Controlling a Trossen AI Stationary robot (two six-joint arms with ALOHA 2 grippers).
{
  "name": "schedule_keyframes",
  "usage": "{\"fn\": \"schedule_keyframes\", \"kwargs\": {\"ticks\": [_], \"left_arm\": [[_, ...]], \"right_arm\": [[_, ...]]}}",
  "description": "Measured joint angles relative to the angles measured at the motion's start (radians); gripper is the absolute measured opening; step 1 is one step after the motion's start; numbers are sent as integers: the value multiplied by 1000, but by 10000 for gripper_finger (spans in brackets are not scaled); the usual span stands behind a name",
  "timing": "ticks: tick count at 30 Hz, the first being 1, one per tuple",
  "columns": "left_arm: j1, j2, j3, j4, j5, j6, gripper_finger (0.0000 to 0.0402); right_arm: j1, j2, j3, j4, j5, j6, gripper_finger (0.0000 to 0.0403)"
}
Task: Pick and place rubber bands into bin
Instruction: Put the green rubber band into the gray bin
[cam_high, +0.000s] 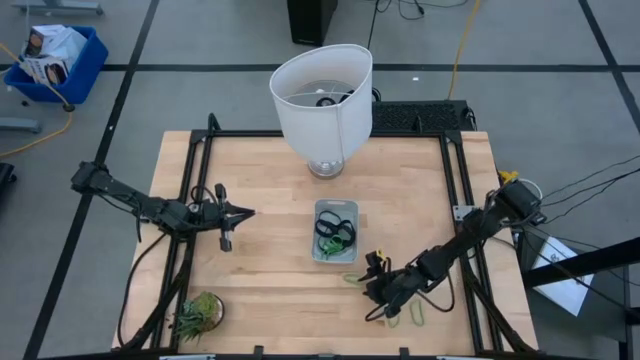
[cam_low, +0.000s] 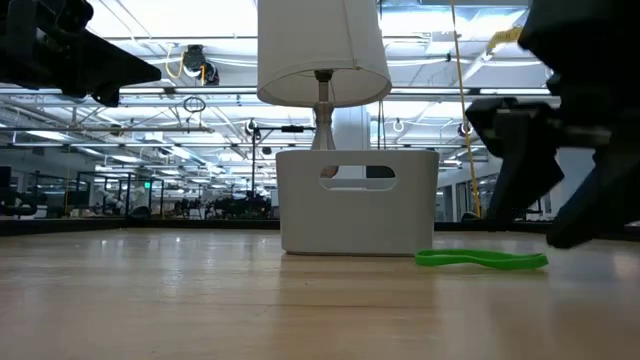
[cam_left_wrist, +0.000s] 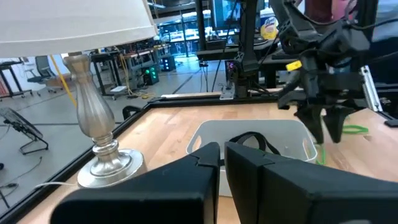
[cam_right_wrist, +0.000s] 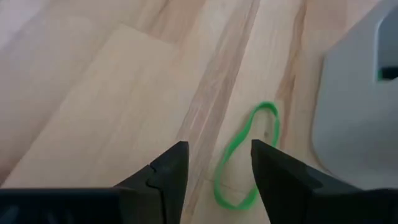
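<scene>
The bin (cam_high: 335, 231), a pale low-walled tray, stands mid-table and holds dark and light-green rubber bands (cam_high: 333, 229). One green rubber band (cam_right_wrist: 245, 158) lies flat on the wood beside the bin's near right corner; it also shows in the low view (cam_low: 482, 259). Another green band (cam_high: 418, 318) lies nearer the front edge. My right gripper (cam_right_wrist: 217, 177) hovers open just over the first band, slanting down, touching nothing. My left gripper (cam_left_wrist: 221, 155) waits shut and level to the left of the bin (cam_left_wrist: 249, 140), holding nothing.
A white-shaded lamp (cam_high: 322, 100) on a metal base stands at the far middle of the table. A small spiky green plant (cam_high: 197, 313) sits at the near left corner. Black frame rails run along the table's edges.
</scene>
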Motion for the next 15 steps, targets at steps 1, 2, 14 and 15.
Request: {"fn": "schedule_keyframes", "kwargs": {"ticks": [1, 2, 14, 15], "left_arm": [[0, 0, 0, 0, 7, 0, 33], [0, 0, 0, 0, 17, 0, 33], [0, 0, 0, 0, 30, 0, 33], [0, 0, 0, 0, 30, 0, 33]], "right_arm": [[0, 10, 0, 0, 0, 13, 160], [0, 18, 0, -2, 0, 23, 157], [-15, 69, 5, -79, -1, 115, 121], [-21, 69, 4, -89, -16, 130, 115]]}}
